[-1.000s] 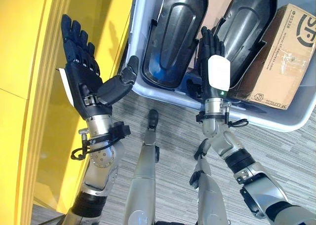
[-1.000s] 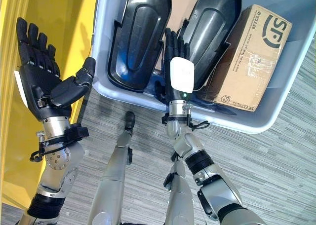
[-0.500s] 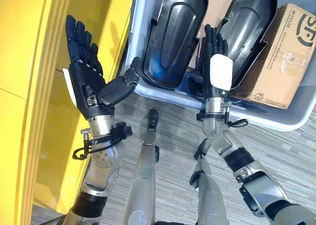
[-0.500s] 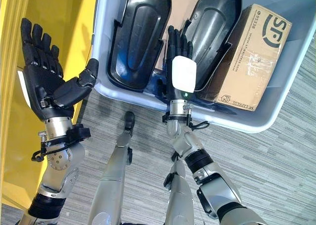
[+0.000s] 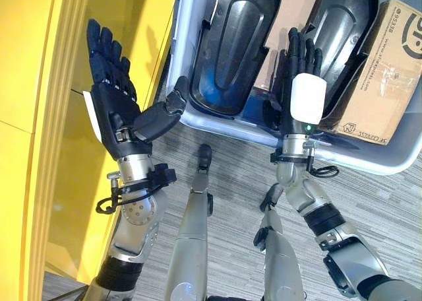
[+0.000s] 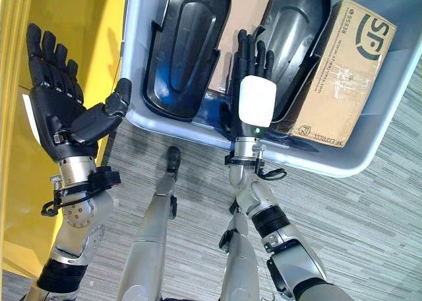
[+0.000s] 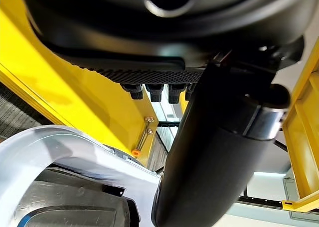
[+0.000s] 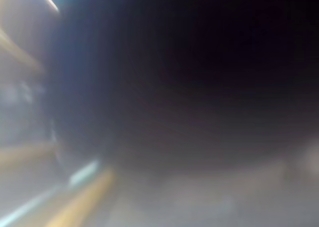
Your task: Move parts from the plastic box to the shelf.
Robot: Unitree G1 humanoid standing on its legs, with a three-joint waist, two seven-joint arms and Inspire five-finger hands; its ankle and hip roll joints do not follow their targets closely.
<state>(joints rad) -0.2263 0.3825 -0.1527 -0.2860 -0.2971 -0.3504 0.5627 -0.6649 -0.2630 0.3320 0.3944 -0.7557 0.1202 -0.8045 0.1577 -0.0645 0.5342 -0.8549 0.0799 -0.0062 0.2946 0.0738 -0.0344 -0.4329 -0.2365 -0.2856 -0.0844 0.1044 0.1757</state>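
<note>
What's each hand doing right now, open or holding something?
Left hand: open, holding nothing.
Right hand: open, fingers straight over a black part, holding nothing.

The plastic box (image 5: 217, 119) is raised above the floor (image 5: 231, 175), with the shelf (image 5: 39, 116) directly to its left. Two parts are laid side by side in the box: the left part (image 5: 231, 43) and the right part (image 5: 346, 24). A cardboard carton (image 5: 386, 76) is placed in the box to the right of the right part. The left hand (image 5: 115, 103) is positioned between shelf and box; the right hand (image 5: 303, 83) is positioned over the box's near wall, between the two parts.
</note>
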